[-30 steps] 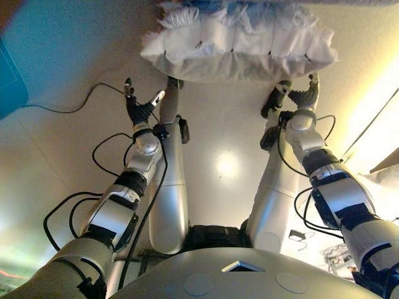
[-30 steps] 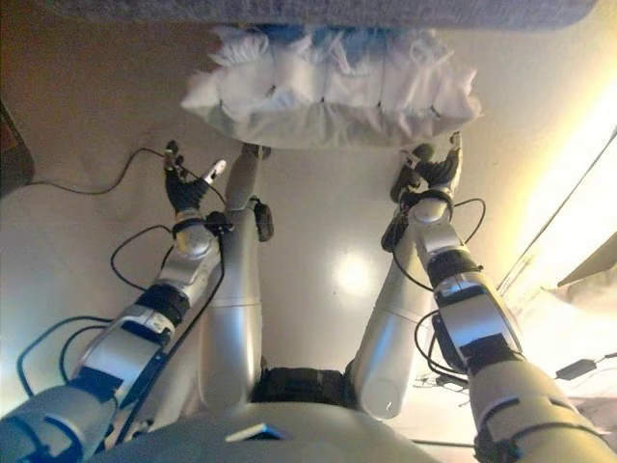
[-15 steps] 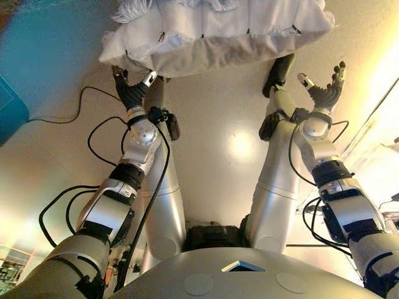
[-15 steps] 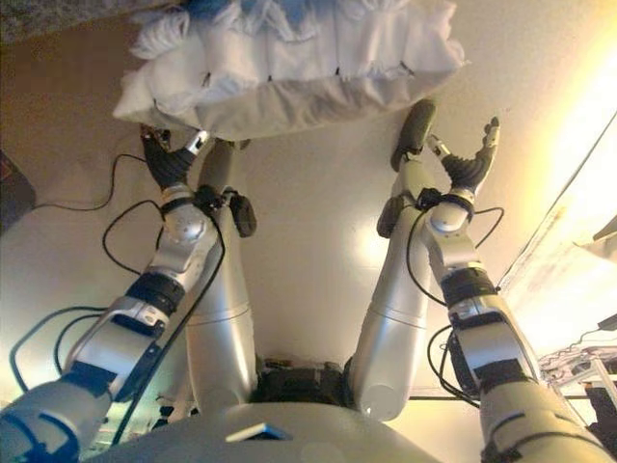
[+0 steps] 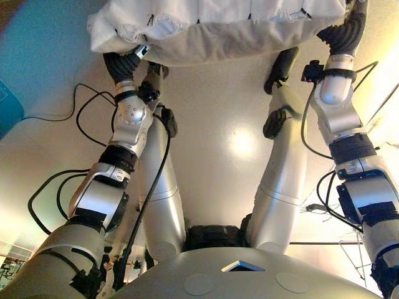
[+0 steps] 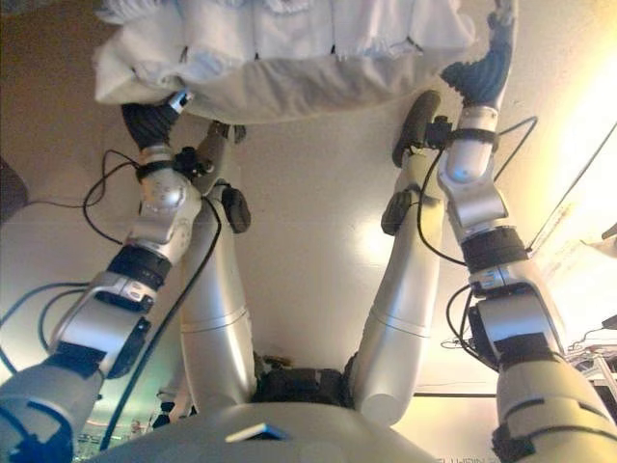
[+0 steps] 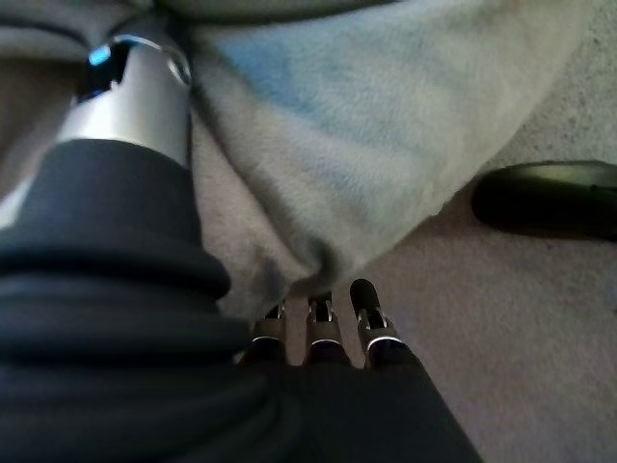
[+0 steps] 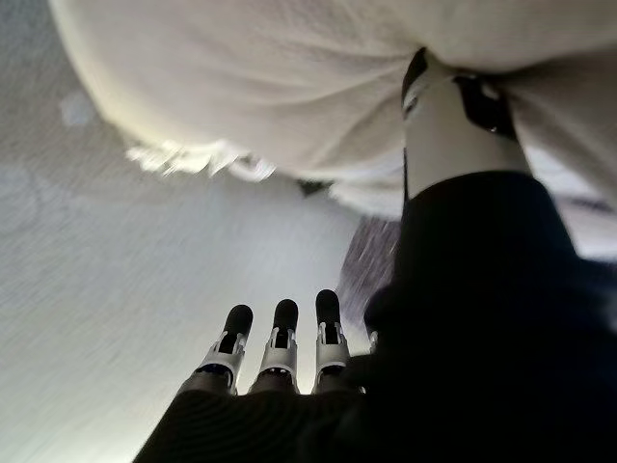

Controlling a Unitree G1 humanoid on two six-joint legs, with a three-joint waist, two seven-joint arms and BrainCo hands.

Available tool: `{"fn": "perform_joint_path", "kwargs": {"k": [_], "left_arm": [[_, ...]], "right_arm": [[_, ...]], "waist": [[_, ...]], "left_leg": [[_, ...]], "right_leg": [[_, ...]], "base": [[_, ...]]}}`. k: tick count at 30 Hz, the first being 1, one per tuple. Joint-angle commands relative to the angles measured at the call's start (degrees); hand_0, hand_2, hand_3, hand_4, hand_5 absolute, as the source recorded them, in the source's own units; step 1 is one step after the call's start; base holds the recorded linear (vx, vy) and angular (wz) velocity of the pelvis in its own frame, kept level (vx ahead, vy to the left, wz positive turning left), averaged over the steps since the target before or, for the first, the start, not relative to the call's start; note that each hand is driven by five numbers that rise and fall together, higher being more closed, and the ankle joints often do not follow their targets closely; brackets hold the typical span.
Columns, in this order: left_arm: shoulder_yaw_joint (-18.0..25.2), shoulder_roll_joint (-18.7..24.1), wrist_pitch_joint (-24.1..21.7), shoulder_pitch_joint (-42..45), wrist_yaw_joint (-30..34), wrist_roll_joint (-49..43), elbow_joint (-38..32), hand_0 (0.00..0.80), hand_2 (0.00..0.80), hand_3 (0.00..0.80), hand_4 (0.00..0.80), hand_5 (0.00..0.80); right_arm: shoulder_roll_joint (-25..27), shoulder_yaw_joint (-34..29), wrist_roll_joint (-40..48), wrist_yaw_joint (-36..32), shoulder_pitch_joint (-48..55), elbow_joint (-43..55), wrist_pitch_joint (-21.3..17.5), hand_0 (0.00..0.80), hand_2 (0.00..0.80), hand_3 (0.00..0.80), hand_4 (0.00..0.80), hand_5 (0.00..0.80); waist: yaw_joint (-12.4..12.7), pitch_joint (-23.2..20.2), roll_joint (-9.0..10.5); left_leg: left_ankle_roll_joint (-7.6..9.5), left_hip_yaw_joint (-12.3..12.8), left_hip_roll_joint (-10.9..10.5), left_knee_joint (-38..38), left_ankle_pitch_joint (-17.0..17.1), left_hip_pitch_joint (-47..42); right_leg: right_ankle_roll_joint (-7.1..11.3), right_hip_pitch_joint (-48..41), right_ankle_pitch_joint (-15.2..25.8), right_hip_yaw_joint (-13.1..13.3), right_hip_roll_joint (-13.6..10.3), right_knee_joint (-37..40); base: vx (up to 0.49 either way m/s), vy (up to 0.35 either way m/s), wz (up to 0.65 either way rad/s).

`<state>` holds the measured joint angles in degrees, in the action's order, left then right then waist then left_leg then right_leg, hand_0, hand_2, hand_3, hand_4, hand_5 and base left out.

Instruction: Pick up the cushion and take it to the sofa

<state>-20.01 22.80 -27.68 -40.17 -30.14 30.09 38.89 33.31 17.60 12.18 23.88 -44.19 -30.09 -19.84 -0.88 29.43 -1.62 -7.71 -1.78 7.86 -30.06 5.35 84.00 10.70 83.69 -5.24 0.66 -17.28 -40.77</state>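
Observation:
A white cushion [image 5: 218, 28] with a frilled edge fills the top of both eye views. My left hand [image 5: 121, 65] is under its left end. In the left wrist view the thumb [image 7: 135, 96] presses into the cushion [image 7: 386, 145] and the straight fingers [image 7: 323, 323] touch its lower fold. My right hand [image 5: 346, 34] is against the cushion's right end. In the right wrist view its thumb [image 8: 453, 135] pushes into the cushion [image 8: 289, 96], and its straight fingers [image 8: 280, 338] stand clear of the fabric.
The floor below is pale and shiny. A teal object [image 5: 7, 99] sits at the far left edge. A grey textured surface [image 8: 96, 251] shows past the right hand's fingers. Bright light falls along the right side [image 5: 386, 75].
The cushion now sits larger and higher in the eye views. My left hand has gone in under its left end. My right hand has swung out and come against its right end.

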Motion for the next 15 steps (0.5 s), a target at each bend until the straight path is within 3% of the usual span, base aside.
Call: {"fn": "perform_joint_path", "kwargs": {"k": [1, 10, 14, 15], "left_arm": [[1.10, -0.40, 0.15, -2.98, 3.04, 1.66, -5.18, 0.000, 0.000, 0.000, 0.000, 0.000], [-2.04, -2.82, 5.97, -6.73, 13.18, 7.32, -7.34, 0.000, 0.000, 0.000, 0.000, 0.000], [-3.46, -3.44, 6.97, -6.99, 16.52, 9.31, -9.68, 0.000, 0.000, 0.000, 0.000, 0.000], [-3.57, -3.69, 7.12, -6.85, 17.23, 9.34, -10.52, 0.082, 0.082, 0.082, 0.082, 0.082]], "right_arm": [[1.17, 4.46, 2.60, -9.23, -1.87, 6.06, -0.91, 0.000, 0.000, 0.000, 0.000, 0.000], [-2.25, 10.95, 19.02, -31.01, -9.01, 4.89, 12.28, 0.000, 0.000, 0.000, 0.000, 0.000], [-3.31, 12.22, 20.37, -34.06, -9.60, 6.15, 14.23, 0.000, 0.000, 0.000, 0.000, 0.000], [-3.45, 12.36, 20.72, -34.64, -9.71, 6.44, 14.06, 0.000, 0.000, 0.000, 0.000, 0.000]], "waist": [[0.18, 0.37, -0.86], [1.60, 0.37, -0.87], [1.83, 0.37, -0.96], [1.90, 0.37, -1.01]], "left_leg": [[-1.15, -3.04, 1.43, -2.66, -0.96, 3.11], [-1.57, -3.46, 1.01, -1.69, -0.13, 4.26], [-1.67, -3.57, 0.75, -1.71, 0.38, 4.89], [-1.72, -3.64, 0.71, -1.66, 0.48, 4.95]], "right_leg": [[1.23, 1.52, 10.44, 1.68, -0.99, 6.33], [1.35, 2.90, 10.24, 1.26, -2.11, 5.88], [1.42, 3.51, 10.31, 1.20, -2.38, 5.41], [1.47, 3.61, 10.34, 1.23, -2.44, 5.39]], "base": [[0.008, -0.046, 0.04], [0.004, -0.022, 0.09], [-0.004, 0.001, 0.12], [-0.014, -0.006, 0.15]]}}
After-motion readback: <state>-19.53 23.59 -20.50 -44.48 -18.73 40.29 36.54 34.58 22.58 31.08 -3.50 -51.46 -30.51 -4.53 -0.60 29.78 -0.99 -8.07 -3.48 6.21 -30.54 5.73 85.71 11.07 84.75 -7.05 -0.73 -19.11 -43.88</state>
